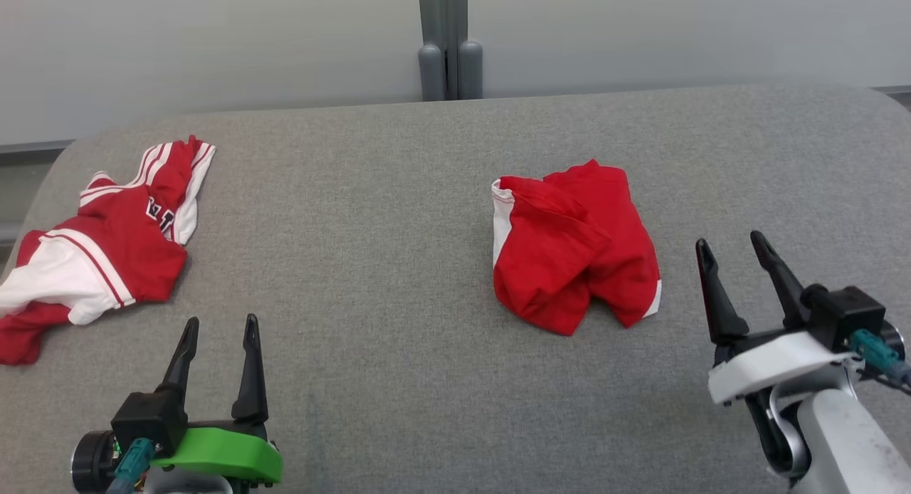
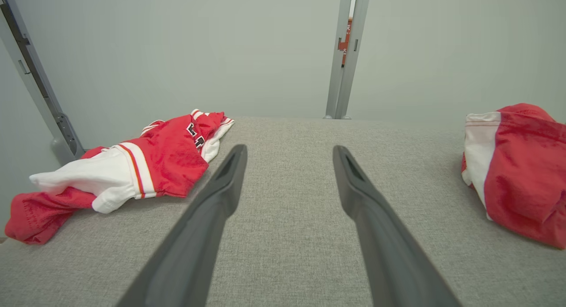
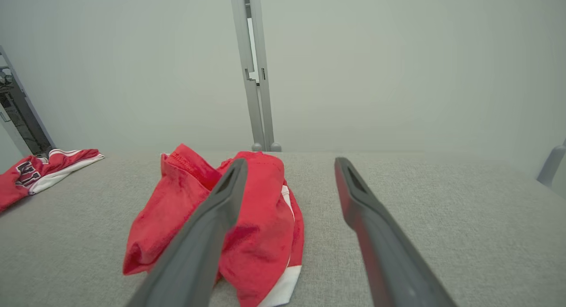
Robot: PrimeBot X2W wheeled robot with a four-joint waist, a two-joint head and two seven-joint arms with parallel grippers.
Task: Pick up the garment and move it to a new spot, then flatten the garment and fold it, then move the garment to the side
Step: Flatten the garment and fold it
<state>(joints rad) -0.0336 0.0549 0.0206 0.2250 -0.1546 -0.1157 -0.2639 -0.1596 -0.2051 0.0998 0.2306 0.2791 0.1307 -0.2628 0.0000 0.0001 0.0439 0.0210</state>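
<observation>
At the desk's [image 1: 370, 216] left edge lies a crumpled, smooth jersey [image 1: 107, 245], red with white panels and thin stripes; its black, white-edged lettering is folded and unreadable. Near the front edge the left tool [image 1: 220, 320] hangs with its tapered dark fingers spread, holding nothing. Right of the centre of the desk's coarse grey woven cover sits the bunched red garment [image 1: 569, 259] with white side strips. Just beside it, the right tool [image 1: 729, 239] is likewise spread and empty.

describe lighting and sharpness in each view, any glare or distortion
Head view: soft even light, no glare, faint shadow under the middle red garment. Left wrist view: wide-angle stretch, left gripper looms large. Right wrist view: same stretch, right gripper slightly soft.
</observation>
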